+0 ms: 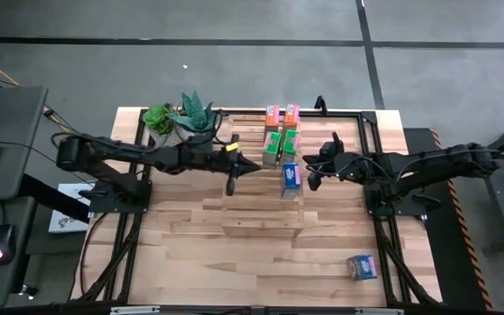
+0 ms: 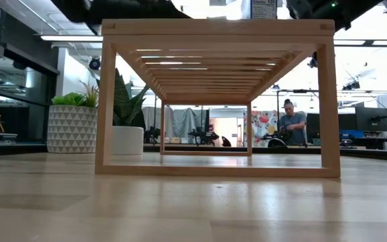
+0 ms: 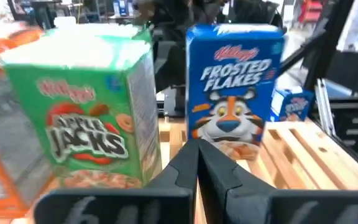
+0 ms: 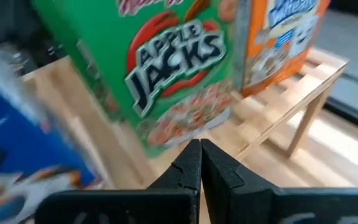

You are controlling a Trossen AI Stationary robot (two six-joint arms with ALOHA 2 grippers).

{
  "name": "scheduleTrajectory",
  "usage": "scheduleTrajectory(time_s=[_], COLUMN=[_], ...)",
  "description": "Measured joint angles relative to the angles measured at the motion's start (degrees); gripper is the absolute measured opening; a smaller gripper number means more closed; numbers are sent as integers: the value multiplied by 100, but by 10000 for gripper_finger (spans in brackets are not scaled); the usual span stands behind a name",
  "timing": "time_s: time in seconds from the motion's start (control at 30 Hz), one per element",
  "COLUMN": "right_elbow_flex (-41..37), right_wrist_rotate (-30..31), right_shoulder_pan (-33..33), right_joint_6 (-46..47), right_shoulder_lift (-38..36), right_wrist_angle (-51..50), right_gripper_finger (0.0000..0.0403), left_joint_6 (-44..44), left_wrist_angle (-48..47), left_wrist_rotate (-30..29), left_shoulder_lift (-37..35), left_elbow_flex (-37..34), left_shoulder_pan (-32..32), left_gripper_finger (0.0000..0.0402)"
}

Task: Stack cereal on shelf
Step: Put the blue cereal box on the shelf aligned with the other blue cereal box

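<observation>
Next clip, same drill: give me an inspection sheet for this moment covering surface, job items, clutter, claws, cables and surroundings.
Surface: light wood table, black frame rails along its edges.
Job's things: slatted shelf mid-table; orange boxes, green Apple Jacks boxes and a blue Frosted Flakes box stand on its top in a row; one blue box lies off the shelf on the table's near right.
Clutter: two potted plants at the far left.
Claws: left claw shut, over the shelf beside the boxes; right claw shut, just right of the blue Frosted Flakes box.
Cables: black ones along both arms and by the frame.
Surroundings: a person far behind the table.
</observation>
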Motion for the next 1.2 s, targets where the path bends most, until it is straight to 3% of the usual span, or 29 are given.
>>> scheduleTrajectory(time_s=[0.17,0.37,0.6,0.87,1.07,1.2], right_elbow_flex=[0,4,4,4,4,4], right_wrist_rotate=[-948,-2879,-3216,-4088,-4617,-5124], right_shoulder_pan=[0,13,277,221,221,225], right_joint_6=[222,1563,3055,3888,4051,4199], right_shoulder_lift=[-406,-811,-251,270,389,365], right_wrist_angle=[-456,-1033,-1887,-3861,-4036,-4167], right_gripper_finger=[0,0,16,136,227,265], left_joint_6=[244,256,6,19,93,90], left_wrist_angle=[-1115,-491,-264,-320,-298,-295], left_wrist_rotate=[-22,-15,-24,-24,-26,-26], left_shoulder_lift=[-1054,-2055,-2572,-2545,-2545,-2545], left_elbow_flex=[-60,-835,-1176,-1178,-1178,-1178], left_shoulder_pan=[-35,-153,-122,-129,-129,-129], left_gripper_finger=[0,0,0,0,0,0])
